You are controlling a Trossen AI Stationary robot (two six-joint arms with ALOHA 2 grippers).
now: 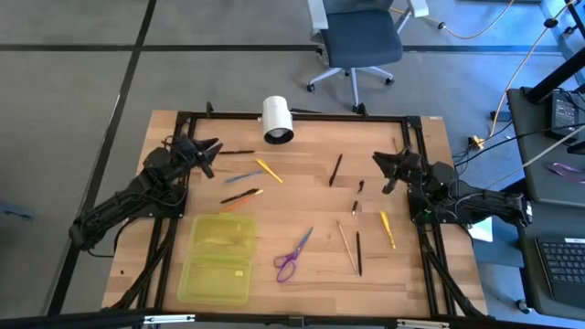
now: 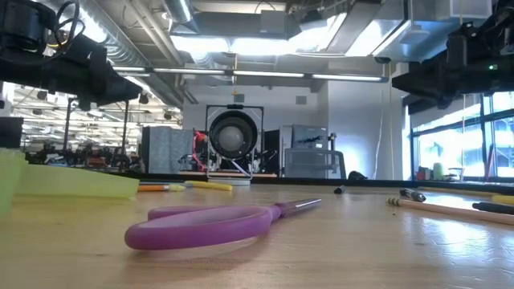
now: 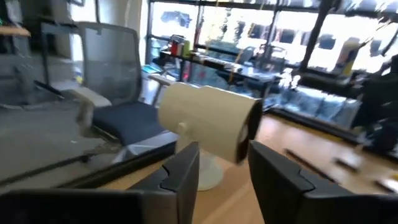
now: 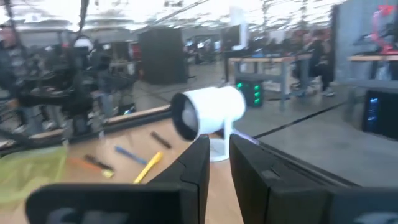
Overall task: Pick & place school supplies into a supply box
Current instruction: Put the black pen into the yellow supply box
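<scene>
High view: supply box (image 1: 218,259) lies open at the table's (image 1: 311,274) near-left, purple scissors (image 1: 292,255) just beside it, pens scattered across the middle. Left gripper (image 1: 207,152) hangs far-left, fingers parted, empty. Right gripper (image 1: 388,170) hangs far-right; fingers nearly together, holding nothing.

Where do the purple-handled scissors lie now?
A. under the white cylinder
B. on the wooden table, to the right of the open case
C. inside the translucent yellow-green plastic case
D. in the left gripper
B: in the high view the purple-handled scissors lie flat on the bare wooden table, apart from the open translucent yellow-green plastic case, with no gripper near them.
</scene>
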